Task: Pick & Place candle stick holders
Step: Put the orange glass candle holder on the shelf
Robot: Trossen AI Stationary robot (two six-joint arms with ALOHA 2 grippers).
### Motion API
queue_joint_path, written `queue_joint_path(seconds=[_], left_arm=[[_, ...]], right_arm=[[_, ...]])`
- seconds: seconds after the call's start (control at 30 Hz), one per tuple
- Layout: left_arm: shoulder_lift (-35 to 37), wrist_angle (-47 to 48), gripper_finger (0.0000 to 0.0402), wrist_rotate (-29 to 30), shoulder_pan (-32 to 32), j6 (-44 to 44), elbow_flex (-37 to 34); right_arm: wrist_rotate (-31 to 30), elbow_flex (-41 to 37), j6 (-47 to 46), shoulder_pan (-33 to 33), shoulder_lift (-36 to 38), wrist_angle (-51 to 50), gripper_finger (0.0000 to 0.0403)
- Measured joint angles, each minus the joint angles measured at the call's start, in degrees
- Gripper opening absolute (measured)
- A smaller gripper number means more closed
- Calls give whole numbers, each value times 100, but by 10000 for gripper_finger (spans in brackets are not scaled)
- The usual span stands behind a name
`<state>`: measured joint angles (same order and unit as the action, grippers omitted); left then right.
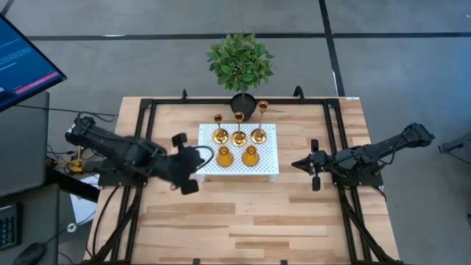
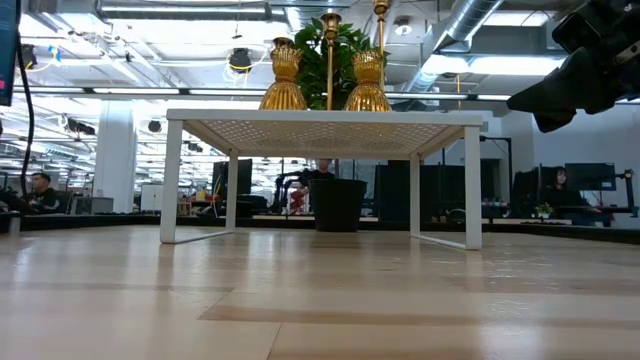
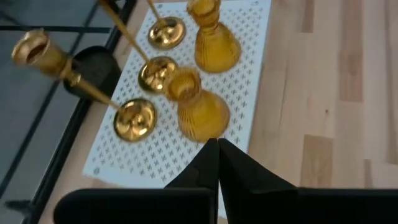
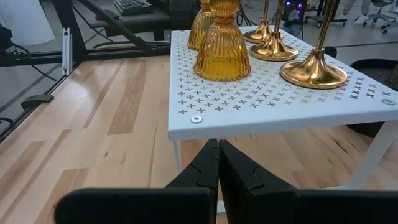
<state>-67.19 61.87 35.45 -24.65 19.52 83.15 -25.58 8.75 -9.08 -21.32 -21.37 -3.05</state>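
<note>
On white tray [image 1: 265,166]: 5 gold holders [image 1: 238,138] upright | L tool [image 1: 197,159] pressed together by tray edge | R tool [image 1: 300,164] pressed together

The right gripper [image 4: 218,163] sits at 6 o'clock with its dark fingers [image 4: 199,168] pressed together, tips just below the near edge of the white tray [image 4: 249,102]. On the tray, one short holder [image 4: 222,53] stands at 12 o'clock, a second [image 4: 200,25] behind it at 11. Three tall holders' [image 4: 313,70] round bases line up toward 1 and 2 o'clock. The wooden table [image 4: 93,124] spreads toward 9.
</note>
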Motion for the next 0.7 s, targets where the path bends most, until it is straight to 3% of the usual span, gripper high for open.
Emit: queue_joint_path(seconds=[0.2,0.47,0.7], left_arm=[[509,-936,3,994,-708,520,-1319],[1165,-4157,3,1914,-840,-410,-3482],[1204,-6526,3,2683,-654,-842,-4886]], right_arm=[[-42,0,0,0,0,0,0],[-253,0,-78,-1,0,2,0],[-302,0,-197,0,0,9,0]])
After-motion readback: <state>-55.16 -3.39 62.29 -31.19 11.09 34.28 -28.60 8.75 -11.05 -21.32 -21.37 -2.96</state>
